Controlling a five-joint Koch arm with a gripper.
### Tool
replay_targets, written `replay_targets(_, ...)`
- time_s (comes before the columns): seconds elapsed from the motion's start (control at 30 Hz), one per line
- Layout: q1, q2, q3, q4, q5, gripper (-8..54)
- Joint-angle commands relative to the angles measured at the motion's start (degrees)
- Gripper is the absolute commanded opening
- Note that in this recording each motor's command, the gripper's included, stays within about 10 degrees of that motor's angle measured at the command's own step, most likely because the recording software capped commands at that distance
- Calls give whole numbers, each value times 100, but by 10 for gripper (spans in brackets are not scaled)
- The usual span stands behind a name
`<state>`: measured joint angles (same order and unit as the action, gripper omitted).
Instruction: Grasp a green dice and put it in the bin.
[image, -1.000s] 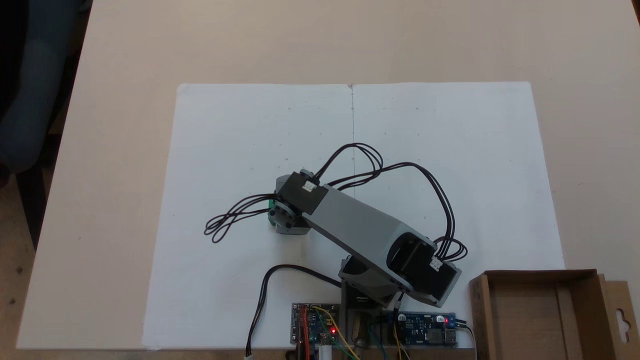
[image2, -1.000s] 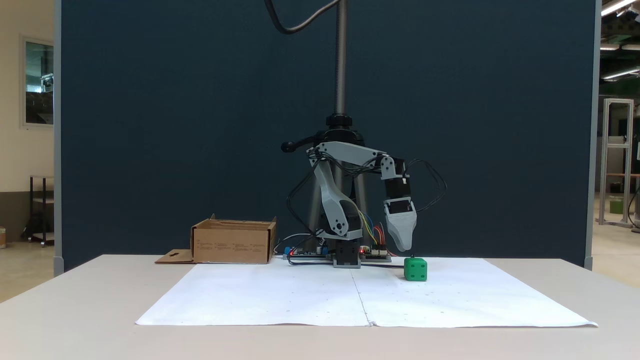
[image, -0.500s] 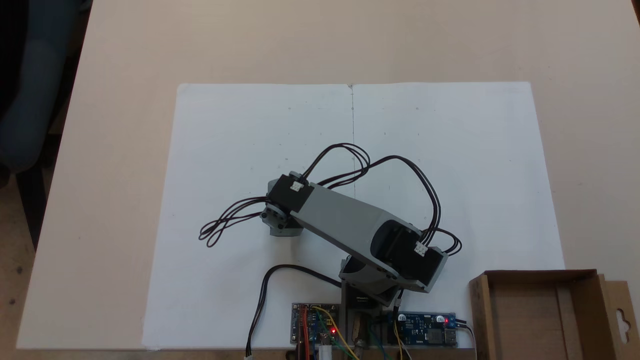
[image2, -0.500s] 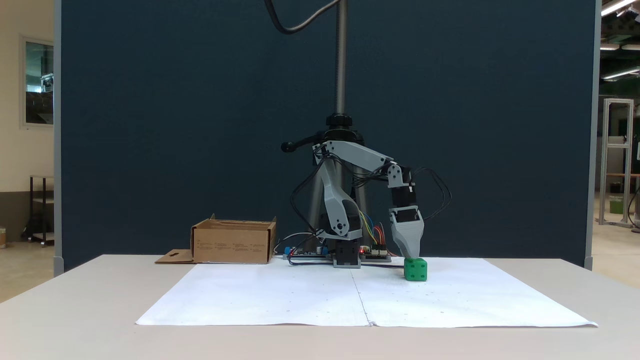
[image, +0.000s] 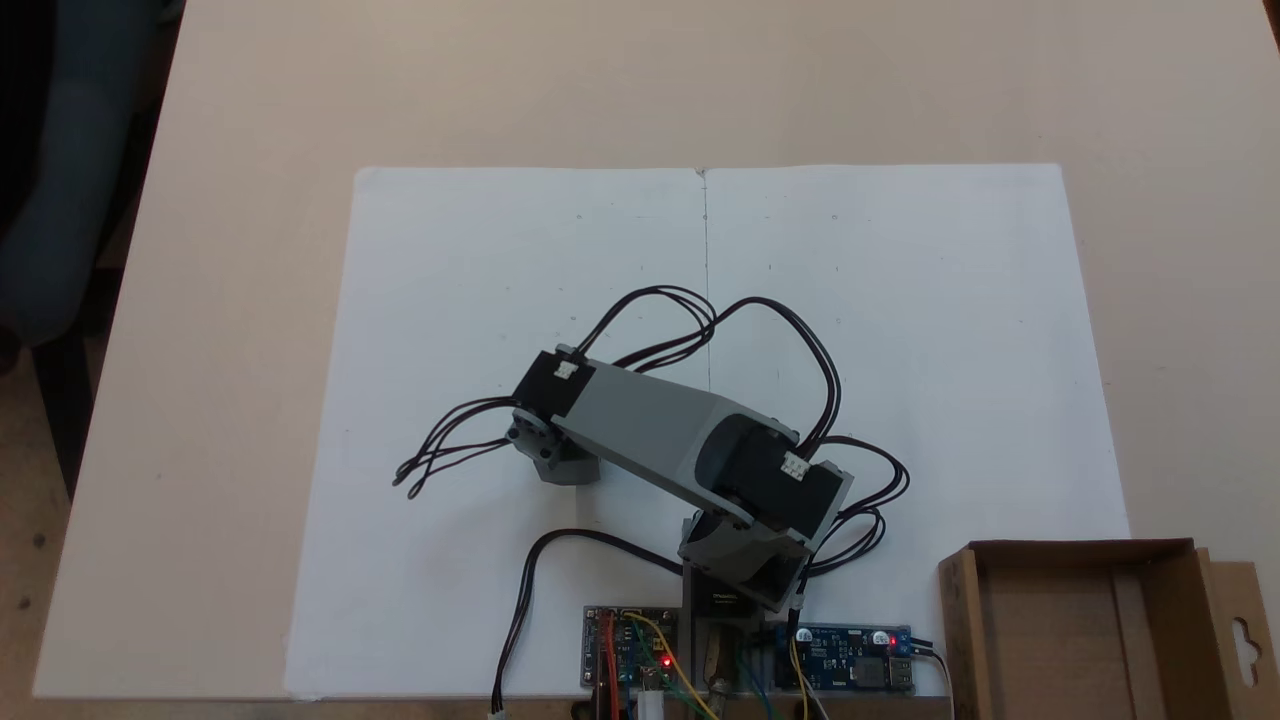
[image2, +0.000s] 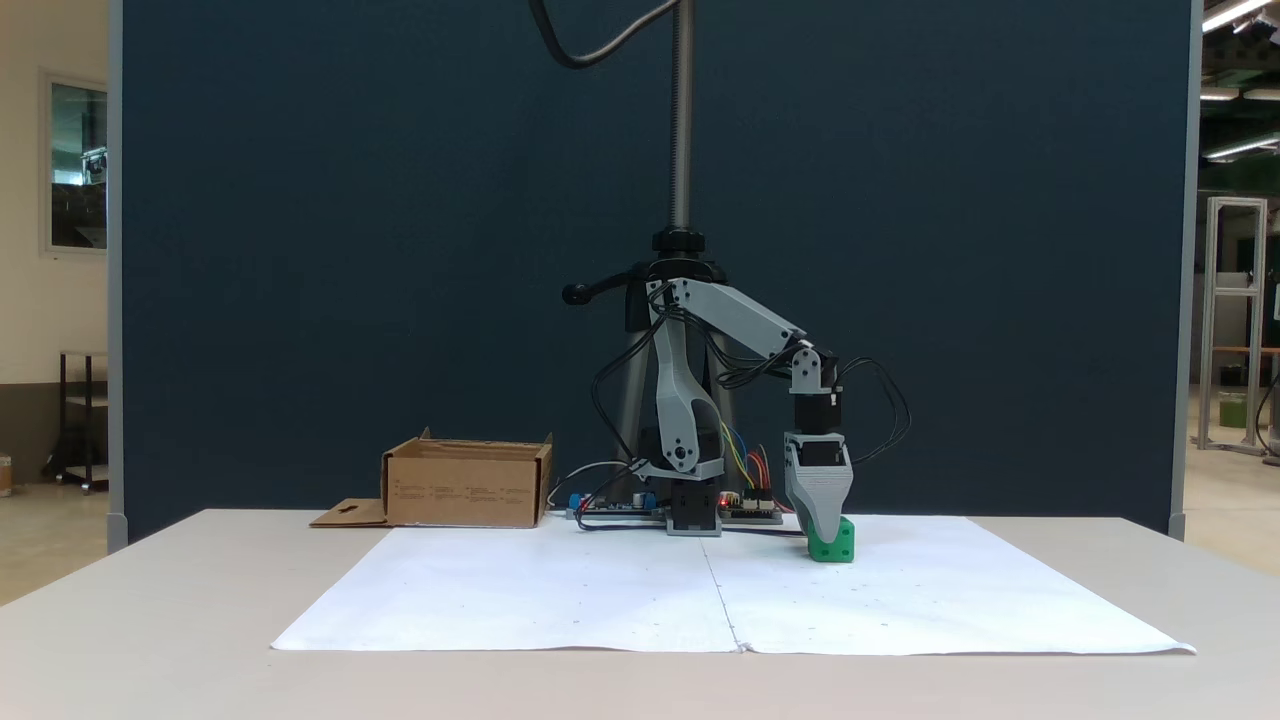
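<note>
The green dice (image2: 842, 543) sits on the white paper, right of the arm's base in the front-facing fixed view. My gripper (image2: 826, 537) points straight down over it. One grey finger (image2: 820, 500) covers the dice's left part and reaches nearly to the paper. The other jaw stands behind it, so the opening is hidden. From above, the wrist and gripper body (image: 556, 457) cover the dice. The bin (image: 1070, 549), a brown cardboard box with a hang-hole flap, stands at the lower right in that view and left of the arm (image2: 465, 486) from the front.
Two circuit boards (image: 630, 660) (image: 850, 662) with wires lie beside the arm's base (image: 720, 600). Black cable loops (image: 440, 455) hang out from the wrist over the paper sheet (image: 900, 300). A camera stand pole (image2: 682, 120) rises behind the arm.
The gripper has come down from above the dice until its finger overlaps the dice's left side. Seen from above, the wrist shifted left and the elbow folded back. The dice has not moved.
</note>
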<state>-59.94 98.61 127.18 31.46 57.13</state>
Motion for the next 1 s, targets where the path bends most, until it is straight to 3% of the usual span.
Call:
replay_targets(0.0, -9, -9, -79, -237, 439, 424)
replay_targets(0.47, 9, -545, -334, -378, 439, 422)
replay_targets(0.97, 62, -554, -334, -571, 439, 325)
